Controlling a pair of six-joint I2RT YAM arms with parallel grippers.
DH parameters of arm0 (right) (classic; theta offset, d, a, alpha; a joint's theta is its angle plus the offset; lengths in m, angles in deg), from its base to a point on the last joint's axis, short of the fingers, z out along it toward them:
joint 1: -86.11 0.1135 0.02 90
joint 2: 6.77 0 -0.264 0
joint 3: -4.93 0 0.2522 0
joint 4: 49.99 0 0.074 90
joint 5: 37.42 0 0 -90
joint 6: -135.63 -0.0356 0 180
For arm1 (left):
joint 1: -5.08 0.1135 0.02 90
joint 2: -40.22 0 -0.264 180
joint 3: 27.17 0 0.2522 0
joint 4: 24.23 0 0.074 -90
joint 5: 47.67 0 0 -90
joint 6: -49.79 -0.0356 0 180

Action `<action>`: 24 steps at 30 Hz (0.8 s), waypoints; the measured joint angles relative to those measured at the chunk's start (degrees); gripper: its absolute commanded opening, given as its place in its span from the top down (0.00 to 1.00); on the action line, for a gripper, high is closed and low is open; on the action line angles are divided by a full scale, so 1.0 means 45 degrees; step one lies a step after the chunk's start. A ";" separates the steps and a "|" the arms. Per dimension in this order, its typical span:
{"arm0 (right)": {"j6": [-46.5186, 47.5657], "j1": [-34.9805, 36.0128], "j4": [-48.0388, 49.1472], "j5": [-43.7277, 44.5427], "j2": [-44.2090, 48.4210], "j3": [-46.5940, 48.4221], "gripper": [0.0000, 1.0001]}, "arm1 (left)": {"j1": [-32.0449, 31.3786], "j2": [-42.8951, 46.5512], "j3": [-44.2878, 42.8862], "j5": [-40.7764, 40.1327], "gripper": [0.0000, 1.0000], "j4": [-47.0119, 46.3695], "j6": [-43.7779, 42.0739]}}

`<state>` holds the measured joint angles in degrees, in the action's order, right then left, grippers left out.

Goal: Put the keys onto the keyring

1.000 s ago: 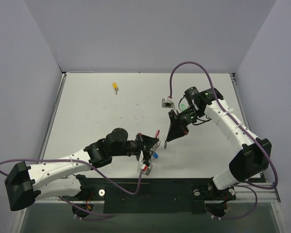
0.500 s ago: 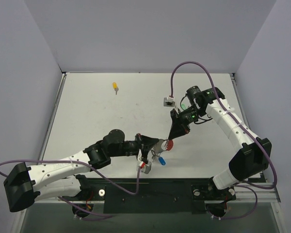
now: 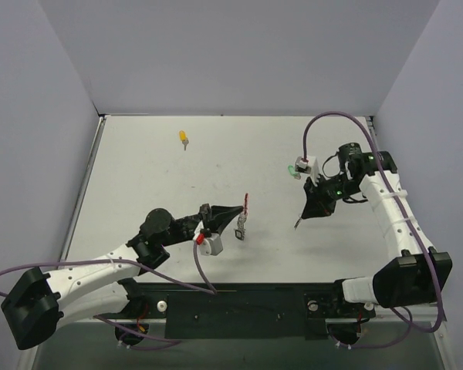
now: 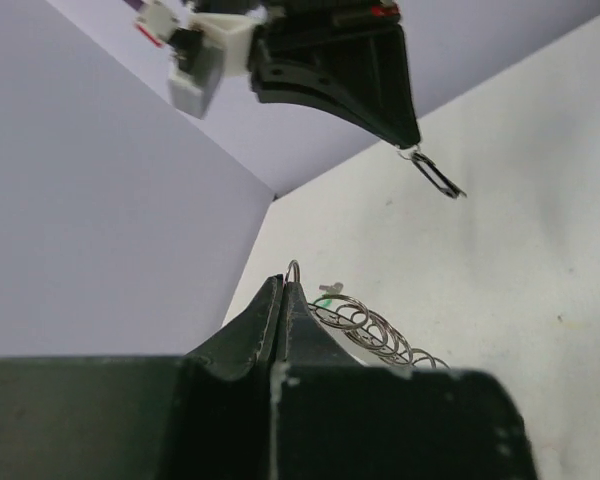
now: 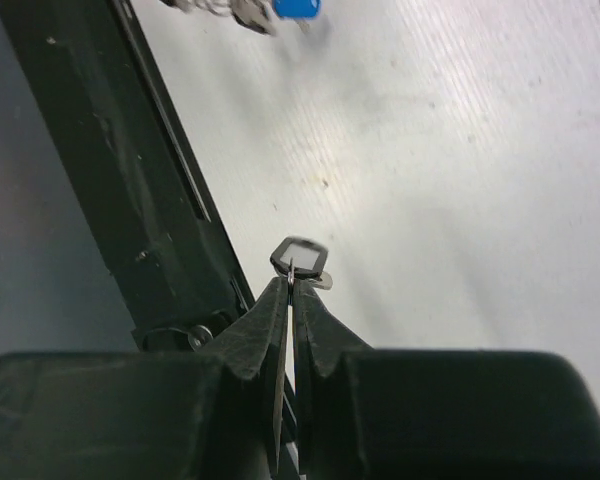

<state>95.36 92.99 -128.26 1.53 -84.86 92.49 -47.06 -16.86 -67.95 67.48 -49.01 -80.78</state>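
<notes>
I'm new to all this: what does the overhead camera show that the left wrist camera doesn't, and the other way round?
Only overhead: the yellow key lying far back on the table, and the red tag at the left gripper. Only left wrist: a close view of the keyring as a chain of fine wire rings beyond that shut gripper. Both: the right gripper pinching the black key.

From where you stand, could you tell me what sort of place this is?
Most likely a robot-manipulation test cell: a white table boxed in by lavender walls, a left arm and right arm bolted to a black rail at its near edge, and a yellow-headed key.
</notes>
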 measured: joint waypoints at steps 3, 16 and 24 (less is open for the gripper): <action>0.0282 -0.0539 0.0010 0.0991 0.0636 -0.0685 1.00 | 0.0321 0.0471 0.0287 0.0204 1.00 -0.0933 0.0826; -0.0588 -0.1987 0.1661 0.5362 -0.0083 -0.3303 1.00 | 0.0889 0.3463 0.2152 0.0646 1.00 -0.2064 0.1982; -0.1642 -0.1919 0.2919 0.6479 -0.3240 -0.2594 1.00 | 0.1166 0.4167 0.2540 0.0865 1.00 -0.2069 0.2229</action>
<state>87.97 84.36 -115.13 30.69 -99.44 80.82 -41.81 1.90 -56.52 71.37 -58.32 -70.75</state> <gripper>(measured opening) 0.004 0.018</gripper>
